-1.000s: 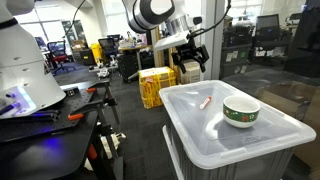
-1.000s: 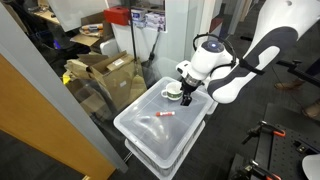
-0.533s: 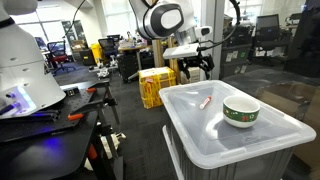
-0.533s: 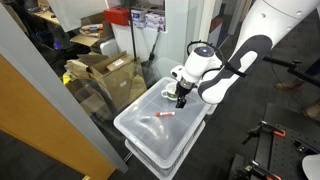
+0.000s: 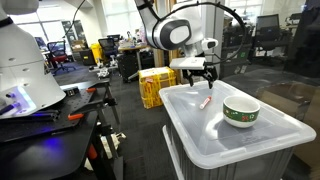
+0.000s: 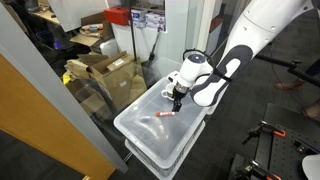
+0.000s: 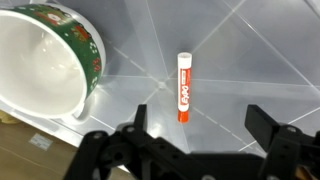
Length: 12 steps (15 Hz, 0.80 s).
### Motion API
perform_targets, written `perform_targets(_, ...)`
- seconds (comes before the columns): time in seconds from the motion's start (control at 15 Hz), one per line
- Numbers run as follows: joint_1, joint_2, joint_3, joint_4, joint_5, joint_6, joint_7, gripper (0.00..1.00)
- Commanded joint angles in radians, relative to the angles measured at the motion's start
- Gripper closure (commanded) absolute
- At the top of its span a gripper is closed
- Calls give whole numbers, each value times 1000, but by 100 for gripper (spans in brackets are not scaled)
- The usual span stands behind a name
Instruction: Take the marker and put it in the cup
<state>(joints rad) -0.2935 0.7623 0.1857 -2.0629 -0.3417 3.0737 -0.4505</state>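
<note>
My gripper (image 7: 198, 128) hangs with jaws spread wide over the slim red-orange marker (image 7: 183, 88), white at one end, lying flat on the clear bin lid (image 7: 260, 50) near the green-banded cream cup (image 7: 45, 60), apart from it.

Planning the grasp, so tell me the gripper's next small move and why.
Probably lower straight down: the marker lies flat on the bin lid, roughly centred between the fingers of the open gripper, untouched, with the cup off to one side.
</note>
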Motion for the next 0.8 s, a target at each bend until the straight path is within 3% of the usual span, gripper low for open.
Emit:
perform_targets(0.0, -13, 74, 29, 93, 21, -59, -38, 0)
perform_targets(0.73, 18, 243, 35, 323, 60, -256, -67, 0)
